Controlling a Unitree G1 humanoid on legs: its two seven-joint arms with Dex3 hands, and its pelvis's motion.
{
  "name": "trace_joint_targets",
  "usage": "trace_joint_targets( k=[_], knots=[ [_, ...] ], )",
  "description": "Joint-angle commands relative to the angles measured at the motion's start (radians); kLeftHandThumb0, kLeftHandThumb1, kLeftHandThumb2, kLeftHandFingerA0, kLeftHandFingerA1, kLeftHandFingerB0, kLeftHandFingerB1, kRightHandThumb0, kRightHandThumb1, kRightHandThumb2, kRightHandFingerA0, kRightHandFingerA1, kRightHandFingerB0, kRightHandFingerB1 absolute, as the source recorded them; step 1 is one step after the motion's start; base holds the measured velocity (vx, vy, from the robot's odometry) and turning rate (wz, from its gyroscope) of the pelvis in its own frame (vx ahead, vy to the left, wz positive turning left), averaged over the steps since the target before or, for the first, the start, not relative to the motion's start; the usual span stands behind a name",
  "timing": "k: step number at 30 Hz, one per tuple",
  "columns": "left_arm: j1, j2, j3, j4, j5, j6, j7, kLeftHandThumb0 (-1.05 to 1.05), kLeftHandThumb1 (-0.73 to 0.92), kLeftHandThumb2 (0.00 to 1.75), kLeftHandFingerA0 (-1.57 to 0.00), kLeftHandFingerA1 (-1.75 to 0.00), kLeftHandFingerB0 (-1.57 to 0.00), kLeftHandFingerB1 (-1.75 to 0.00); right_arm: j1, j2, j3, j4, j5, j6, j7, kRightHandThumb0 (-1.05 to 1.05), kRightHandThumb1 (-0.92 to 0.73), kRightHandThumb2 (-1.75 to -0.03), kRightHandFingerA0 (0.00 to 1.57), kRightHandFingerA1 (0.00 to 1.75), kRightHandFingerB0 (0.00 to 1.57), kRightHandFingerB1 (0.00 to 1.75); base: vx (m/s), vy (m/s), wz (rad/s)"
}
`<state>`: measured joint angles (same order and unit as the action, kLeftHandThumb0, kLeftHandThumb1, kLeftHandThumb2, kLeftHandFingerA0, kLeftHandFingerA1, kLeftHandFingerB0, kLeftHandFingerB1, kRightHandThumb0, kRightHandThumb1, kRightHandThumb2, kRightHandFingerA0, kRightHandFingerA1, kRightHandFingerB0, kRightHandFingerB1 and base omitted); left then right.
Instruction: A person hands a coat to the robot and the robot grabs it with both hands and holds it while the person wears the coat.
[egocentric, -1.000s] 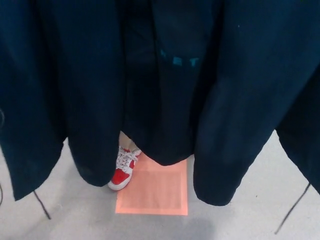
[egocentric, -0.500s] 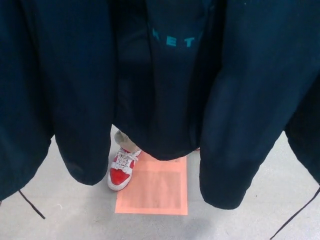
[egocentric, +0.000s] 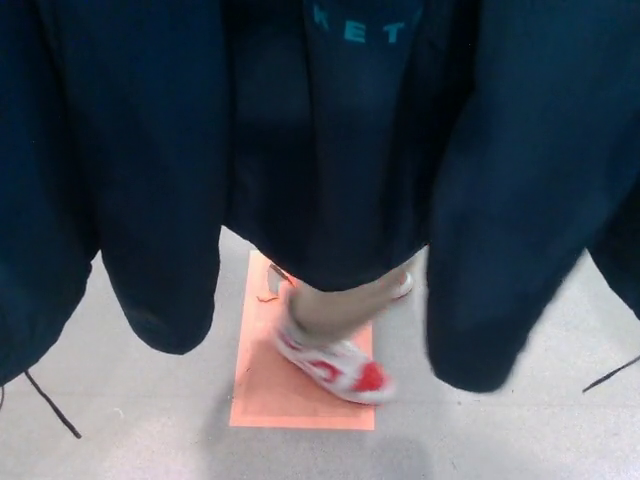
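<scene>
A dark navy coat (egocentric: 150, 150) hangs across the whole upper part of the head view, its two sleeves dangling at left (egocentric: 165, 290) and right (egocentric: 490, 320). Teal lettering (egocentric: 365, 28) shows near the top middle. Behind the coat stands a person: a khaki trouser leg (egocentric: 330, 310) and a red and white shoe (egocentric: 340, 368) show below the hem, blurred with motion. A second shoe (egocentric: 403, 287) peeks out beside the hem. Neither of my hands shows.
An orange rectangle (egocentric: 262, 395) is marked on the grey floor (egocentric: 120, 440) under the person's feet. Thin black cords hang at lower left (egocentric: 50, 405) and lower right (egocentric: 612, 372).
The person's foot has swung from the mat's left edge to its middle and turned, toe now pointing right. The coat has shifted upward in the picture and its lettering sits higher.
</scene>
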<state>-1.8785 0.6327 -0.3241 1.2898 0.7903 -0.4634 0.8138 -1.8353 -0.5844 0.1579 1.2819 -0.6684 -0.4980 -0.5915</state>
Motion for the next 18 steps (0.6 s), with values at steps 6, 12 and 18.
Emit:
trace_joint_targets(
  k=[6,12,18],
  knots=[
    [-0.091,0.053,-0.04,0.034,0.028,0.144,-0.013,-0.13,0.74,0.72,-0.93,-1.74,-0.69,-1.47,-0.081,-0.043,0.043,0.029,0.001,0.153,0.009,-0.06,-0.66,-0.86,0.94,1.67,0.71,1.25,0.0,0.0,0.0],
    [-0.11,0.056,-0.066,0.039,0.038,0.149,-0.023,-0.13,0.71,0.69,-0.94,-1.75,-0.7,-1.49,-0.091,-0.032,0.096,0.035,-0.027,0.169,0.004,-0.1,-0.66,-0.81,1.1,1.6,0.83,1.11,0.0,0.0,0.0],
    [-0.116,0.059,-0.085,0.041,0.049,0.162,-0.029,-0.1,0.66,0.63,-0.91,-1.75,-0.67,-1.51,-0.087,-0.026,0.127,0.039,-0.034,0.183,0.004,-0.06,-0.65,-0.78,1.04,1.63,0.82,1.19,0.0,0.0,0.0]
  ],
)
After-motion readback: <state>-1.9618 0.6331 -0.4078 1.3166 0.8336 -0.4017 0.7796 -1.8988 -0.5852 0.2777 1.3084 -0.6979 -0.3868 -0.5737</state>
